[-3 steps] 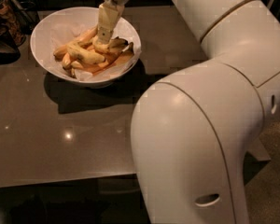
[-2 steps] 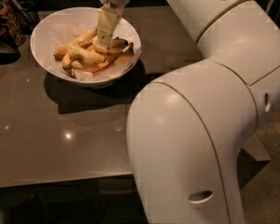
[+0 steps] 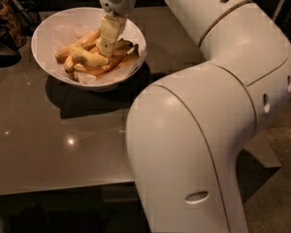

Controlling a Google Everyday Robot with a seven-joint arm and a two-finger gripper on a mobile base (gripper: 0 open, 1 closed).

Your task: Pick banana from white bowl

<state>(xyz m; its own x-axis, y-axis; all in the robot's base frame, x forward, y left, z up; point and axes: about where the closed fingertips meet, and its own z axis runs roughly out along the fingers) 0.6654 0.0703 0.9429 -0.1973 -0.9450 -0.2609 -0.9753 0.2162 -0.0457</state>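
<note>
Landmark: the white bowl (image 3: 44, 41) stands on the far left part of the dark bench (image 3: 63, 130); every place below is given from it.
Banana: the short, plump, pale speckled banana (image 3: 87, 57) lies inside the bowl, near its middle, resting on the other fruit and the crinkled paper lining (image 3: 63, 30).
Other bananas: longer, orange-toned ones (image 3: 117, 61) lie in the bowl under and beside it, toward the right wall.
Gripper: the gripper (image 3: 105, 47) reaches down into the bowl from above its far rim, its tip right at the plump banana's right end, touching it or very nearly so.
Jaws: I cannot tell whether they are released or clenched on the fruit; they read as one pale block.
Arm: the big white arm (image 3: 208, 130) bends round to the right of the bowl and fills the near right of the view.
Done, by my judgement: the approach and descent into the bowl.
Left: a sure grip, then lifting the banana clear of the bowl's rim; it is not yet raised.
</note>
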